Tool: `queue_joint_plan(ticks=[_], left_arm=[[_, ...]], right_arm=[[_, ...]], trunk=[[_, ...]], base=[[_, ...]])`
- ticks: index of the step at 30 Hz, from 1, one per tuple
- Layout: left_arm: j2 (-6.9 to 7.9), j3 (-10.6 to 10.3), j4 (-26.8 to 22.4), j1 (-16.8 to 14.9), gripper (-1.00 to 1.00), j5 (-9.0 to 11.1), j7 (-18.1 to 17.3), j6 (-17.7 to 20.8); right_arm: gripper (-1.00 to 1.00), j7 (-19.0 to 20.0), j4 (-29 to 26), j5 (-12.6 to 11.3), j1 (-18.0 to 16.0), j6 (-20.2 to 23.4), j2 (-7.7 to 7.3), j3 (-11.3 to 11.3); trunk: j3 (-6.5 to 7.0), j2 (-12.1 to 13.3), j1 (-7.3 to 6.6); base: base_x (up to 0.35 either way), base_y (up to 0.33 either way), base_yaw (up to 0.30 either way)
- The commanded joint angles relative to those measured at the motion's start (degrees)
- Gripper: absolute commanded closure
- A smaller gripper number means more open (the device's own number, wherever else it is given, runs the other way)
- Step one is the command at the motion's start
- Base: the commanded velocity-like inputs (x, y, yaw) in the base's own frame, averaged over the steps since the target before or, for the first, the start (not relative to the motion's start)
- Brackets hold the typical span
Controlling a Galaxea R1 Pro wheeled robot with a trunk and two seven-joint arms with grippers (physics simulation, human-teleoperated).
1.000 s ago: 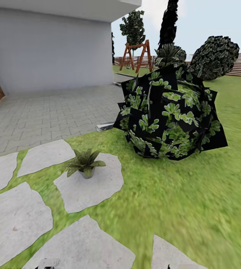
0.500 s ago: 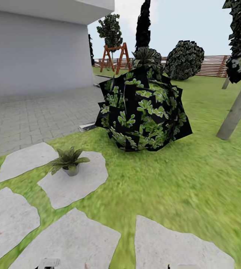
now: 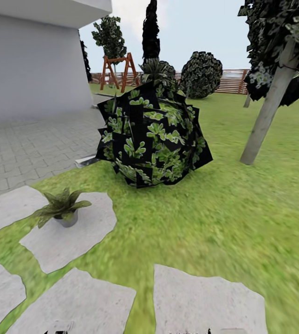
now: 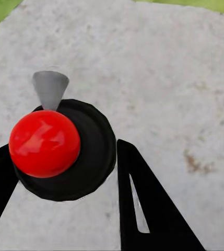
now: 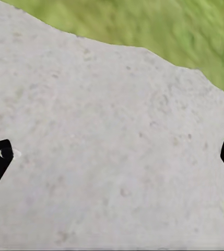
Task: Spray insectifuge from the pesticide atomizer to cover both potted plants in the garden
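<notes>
Lawn stepping stone [image 3: 66,236] bears potted plant [image 3: 62,209]; left pincer [image 4: 65,172] grips atomizer [image 4: 59,146].

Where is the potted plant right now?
In the head view, the potted plant stands at lower left on a stepping stone, in front of the big dark-leaved shrub.

Lawn [image 3: 224,222] carries irregular grey stepping stones [image 3: 61,241]. One potted plant [image 3: 62,208] stands on a stone. Dark-leaved shrub [image 3: 152,134] and tree trunk [image 3: 265,116] stand on the grass.

Red-topped pesticide atomizer [image 4: 51,149] between left gripper [image 4: 65,178] fingers; potted plant [image 3: 61,209] upright on stepping stone [image 3: 70,239]
</notes>
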Motion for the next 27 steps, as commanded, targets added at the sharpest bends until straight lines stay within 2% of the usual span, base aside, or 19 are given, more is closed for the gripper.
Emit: queue_joint_plan(ticks=[1,10,27], left_arm=[[-0.07,0.17,0.03,-0.01,1.00,0.65,-0.24,-0.18],[-0.57,0.19,-0.13,-0.01,1.00,2.67,-0.31,-0.10],[-0.51,0.19,0.03,-0.01,1.00,2.86,-0.24,-0.16]], right_arm=[[-1.00,-0.24,0.07,0.60,-0.05,-0.14,0.02,-0.47],[-1.00,-0.24,0.04,0.60,-0.05,-0.16,-0.15,-0.56],[-1.00,-0.15,0.07,0.60,-0.05,-0.14,-0.08,-0.48]], trunk=[[-0.04,-0.02,-0.01],[-0.04,-0.02,-0.01],[-0.04,-0.02,-0.01]], base=[[0.000,0.000,-0.300],[0.000,0.000,-0.300],[0.000,0.000,-0.300]])
